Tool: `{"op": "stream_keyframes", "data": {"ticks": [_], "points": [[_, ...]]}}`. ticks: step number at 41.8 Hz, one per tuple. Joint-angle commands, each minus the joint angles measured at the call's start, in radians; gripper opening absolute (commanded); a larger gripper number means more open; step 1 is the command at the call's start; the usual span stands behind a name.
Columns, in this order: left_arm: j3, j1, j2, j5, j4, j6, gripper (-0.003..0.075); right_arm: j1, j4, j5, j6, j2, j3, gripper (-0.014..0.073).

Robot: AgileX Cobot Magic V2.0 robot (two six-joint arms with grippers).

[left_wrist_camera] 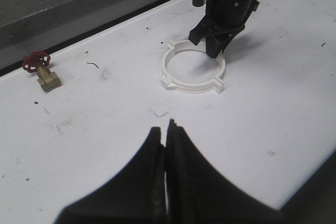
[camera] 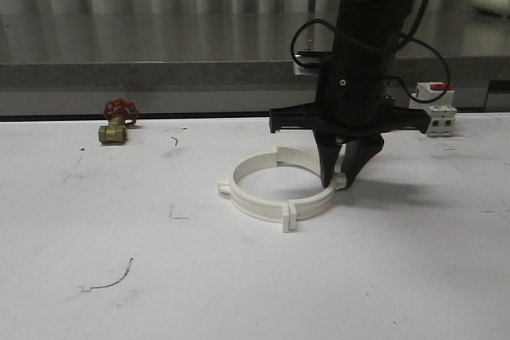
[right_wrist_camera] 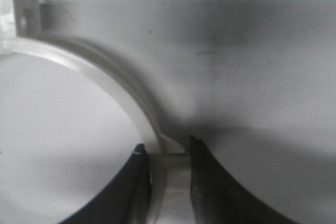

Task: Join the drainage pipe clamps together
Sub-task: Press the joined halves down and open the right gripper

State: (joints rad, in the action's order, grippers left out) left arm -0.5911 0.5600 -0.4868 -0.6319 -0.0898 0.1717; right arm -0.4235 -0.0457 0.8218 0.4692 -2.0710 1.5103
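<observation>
The two white drainage pipe clamps (camera: 263, 205) lie flat on the white table as one ring, with square tabs sticking out at its left, front and right. My right gripper (camera: 338, 181) comes straight down on the ring's right side. In the right wrist view its fingers (right_wrist_camera: 167, 148) are shut on the band (right_wrist_camera: 105, 77), one finger inside the ring and one outside, with a tab between them. From the left wrist view the ring (left_wrist_camera: 191, 86) lies well ahead of my left gripper (left_wrist_camera: 164, 127), which hangs shut and empty above bare table.
A brass valve with a red handwheel (camera: 117, 123) sits at the back left. A white breaker with a red top (camera: 436, 109) stands at the back right, behind the right arm. A grey ledge (camera: 159, 73) runs along the table's far edge.
</observation>
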Motion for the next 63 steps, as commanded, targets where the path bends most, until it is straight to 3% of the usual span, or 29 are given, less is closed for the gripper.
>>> {"op": "stream_keyframes", "data": {"ticks": [1, 12, 20, 31, 52, 60, 63], "points": [[-0.027, 0.000, -0.002, 0.075, -0.012, -0.003, -0.0020, -0.002, -0.003, -0.018, -0.002, 0.050, 0.032, 0.0084], [-0.027, 0.000, -0.002, 0.075, -0.012, -0.003, -0.0020, -0.002, -0.003, -0.018, -0.002, 0.050, 0.032, 0.0090], [-0.027, 0.000, -0.002, 0.075, -0.012, -0.003, -0.0020, -0.002, -0.003, -0.019, -0.002, 0.050, 0.032, 0.0205], [-0.027, 0.000, -0.002, 0.075, -0.012, -0.003, -0.0020, -0.002, -0.003, -0.021, -0.002, 0.050, 0.032, 0.0221], [-0.027, 0.000, -0.002, 0.075, -0.012, -0.003, -0.0020, -0.002, -0.003, -0.029, -0.002, 0.056, 0.032, 0.0349], [-0.027, 0.000, -0.002, 0.075, -0.012, -0.003, -0.0020, -0.002, -0.019, -0.017, -0.004, 0.144, 0.032, 0.0346], [-0.027, 0.000, -0.002, 0.075, -0.012, -0.003, -0.0020, -0.002, -0.018, -0.009, -0.070, 0.203, 0.032, 0.0346]]}}
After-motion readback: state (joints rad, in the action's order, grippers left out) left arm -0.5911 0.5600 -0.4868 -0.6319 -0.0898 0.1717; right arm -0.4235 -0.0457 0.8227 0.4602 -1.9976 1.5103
